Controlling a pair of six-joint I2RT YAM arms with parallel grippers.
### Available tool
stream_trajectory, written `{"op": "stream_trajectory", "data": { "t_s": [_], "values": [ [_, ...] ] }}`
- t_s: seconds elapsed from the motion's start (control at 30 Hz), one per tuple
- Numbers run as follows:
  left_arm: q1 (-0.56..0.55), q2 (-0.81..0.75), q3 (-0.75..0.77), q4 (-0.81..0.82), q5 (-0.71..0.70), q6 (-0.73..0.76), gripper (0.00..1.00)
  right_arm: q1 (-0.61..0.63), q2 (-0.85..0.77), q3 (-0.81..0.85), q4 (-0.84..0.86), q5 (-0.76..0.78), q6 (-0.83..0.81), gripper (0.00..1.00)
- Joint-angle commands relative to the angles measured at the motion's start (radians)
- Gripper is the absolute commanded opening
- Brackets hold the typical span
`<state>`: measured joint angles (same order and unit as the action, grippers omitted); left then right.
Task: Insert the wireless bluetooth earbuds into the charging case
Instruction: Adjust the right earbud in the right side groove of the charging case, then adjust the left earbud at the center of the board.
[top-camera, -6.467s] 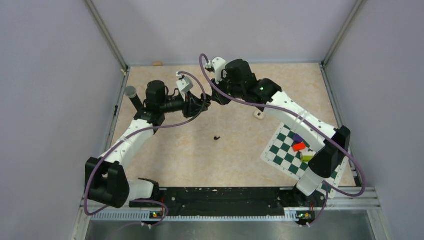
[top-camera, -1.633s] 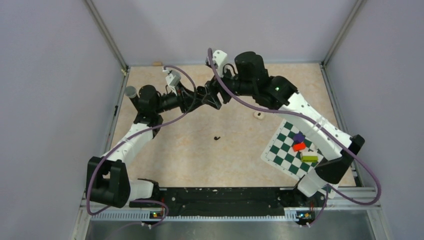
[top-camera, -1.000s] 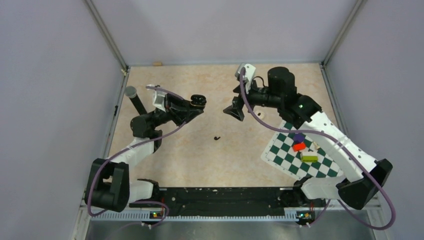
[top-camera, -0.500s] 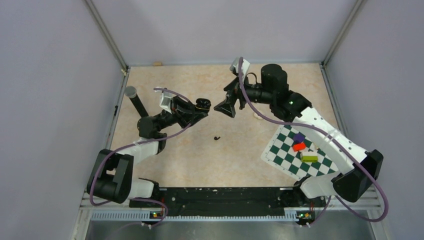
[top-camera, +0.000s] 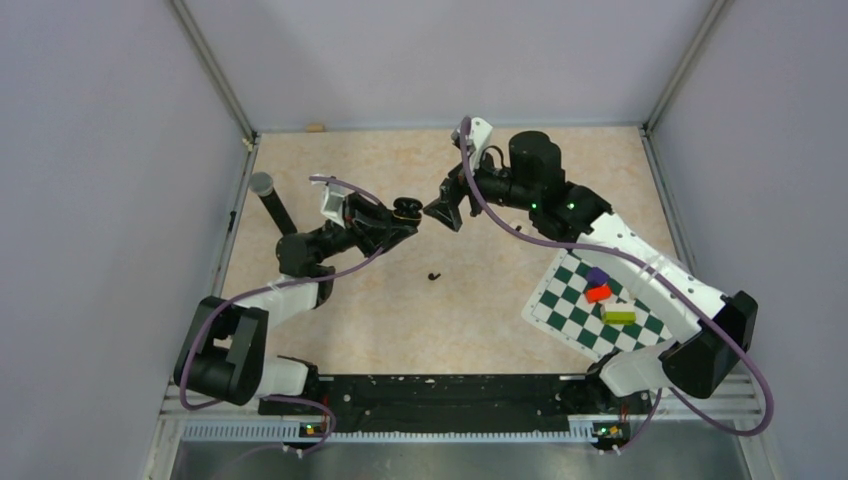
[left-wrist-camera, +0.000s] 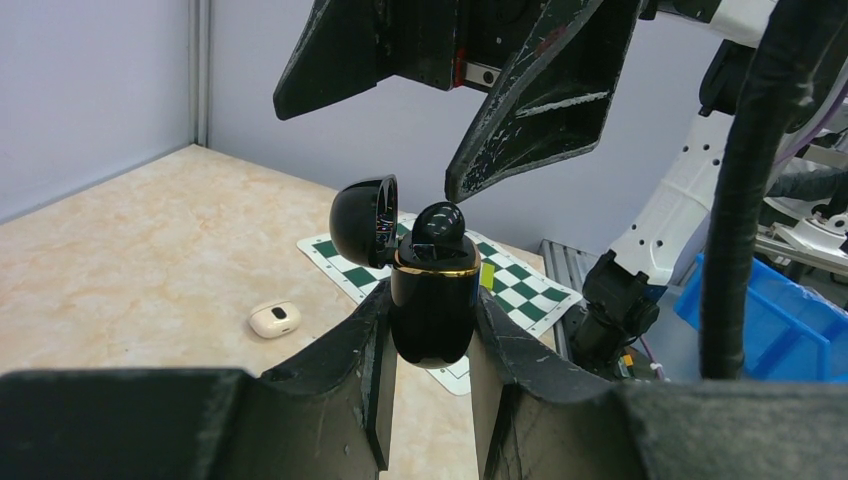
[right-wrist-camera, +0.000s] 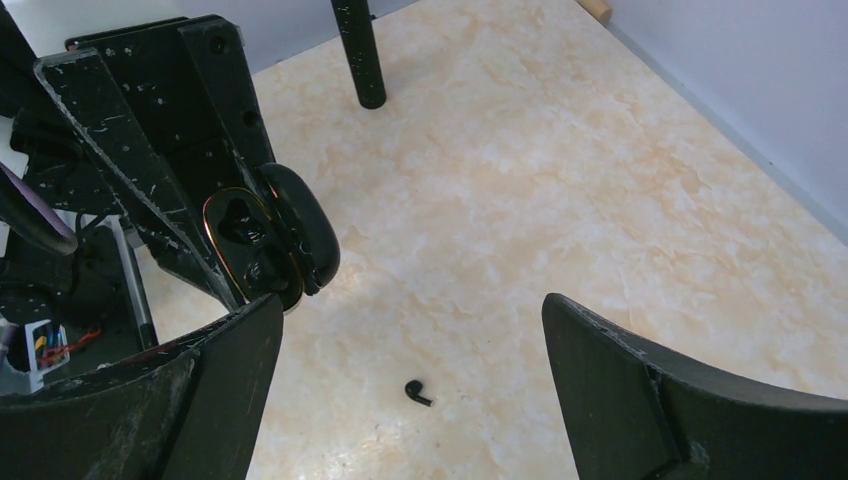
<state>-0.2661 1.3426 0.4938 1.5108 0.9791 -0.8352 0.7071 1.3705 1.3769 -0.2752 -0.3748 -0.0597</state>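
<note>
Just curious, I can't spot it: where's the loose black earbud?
In the top view the loose earbud lies near the middle of the table, nearer its front edge than the charging case in the left gripper, left of the checkerboard mat.

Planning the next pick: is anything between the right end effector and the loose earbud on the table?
Nothing visible: the tiny black curved earbud lies alone on beige tabletop below the open right end effector.

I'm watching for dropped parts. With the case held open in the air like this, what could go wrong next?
The earbud in the charging case, held by the left gripper, stands above its gold rim; the open right gripper close by could knock it out. The other earbud lies loose on the table, tiny beside those fingers, so a pinch may flick it.
</note>
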Motion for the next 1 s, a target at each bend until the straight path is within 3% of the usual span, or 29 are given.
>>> {"op": "stream_trajectory", "data": {
  "t_s": [0.0,0.27,0.4,0.6,0.83,0.97],
  "values": [
    [-0.005,0.006,0.020,0.106,0.002,0.015,0.00,0.006,-0.019,0.058,0.039,0.018,-0.006,0.99],
    [-0.007,0.008,0.029,0.101,0.004,0.013,0.00,0.007,-0.018,0.053,0.029,0.043,-0.029,0.99],
    [-0.001,-0.025,0.042,0.029,0.024,0.061,0.00,0.006,-0.036,0.049,-0.052,-0.014,-0.160,0.99],
    [0.071,-0.064,0.046,-0.049,0.017,0.150,0.00,0.005,-0.109,-0.143,0.011,0.067,-0.268,0.99],
    [0.256,-0.113,0.128,-0.098,0.060,0.026,0.00,0.006,0.072,-0.189,0.036,0.044,-0.229,0.90],
    [0.331,-0.180,0.179,-0.292,0.088,0.067,0.00,0.007,0.231,-0.128,0.024,0.057,-0.168,0.83]
  ]
}}
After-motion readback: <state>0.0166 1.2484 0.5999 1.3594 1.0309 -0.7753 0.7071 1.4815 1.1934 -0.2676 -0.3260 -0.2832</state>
